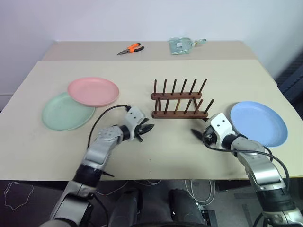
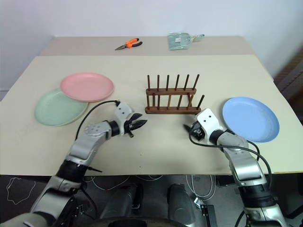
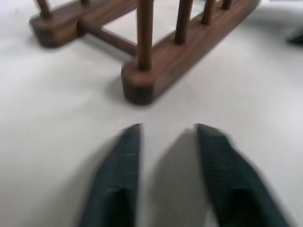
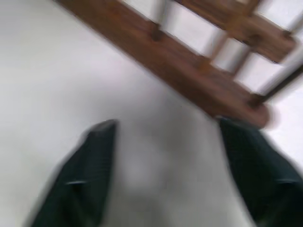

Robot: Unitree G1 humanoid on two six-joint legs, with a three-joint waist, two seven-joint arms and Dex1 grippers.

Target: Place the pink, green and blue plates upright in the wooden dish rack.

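From my head, my left gripper (image 1: 147, 127) and right gripper (image 1: 196, 133) flank the empty rack (image 1: 179, 100); pink plate (image 1: 93, 91) overlaps green plate (image 1: 66, 111), blue plate (image 1: 259, 123) lies right. Wrist views show both pairs of fingers parted, holding nothing. Nothing is racked yet; next I must grasp a plate rim.

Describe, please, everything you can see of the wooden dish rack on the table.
The wooden dish rack is dark brown, built of two parallel base bars joined by crosspieces, each bar carrying a row of about six thin upright pegs. It stands level near the middle of the beige table, with no plate in it. Nothing touches it apart from the tabletop.
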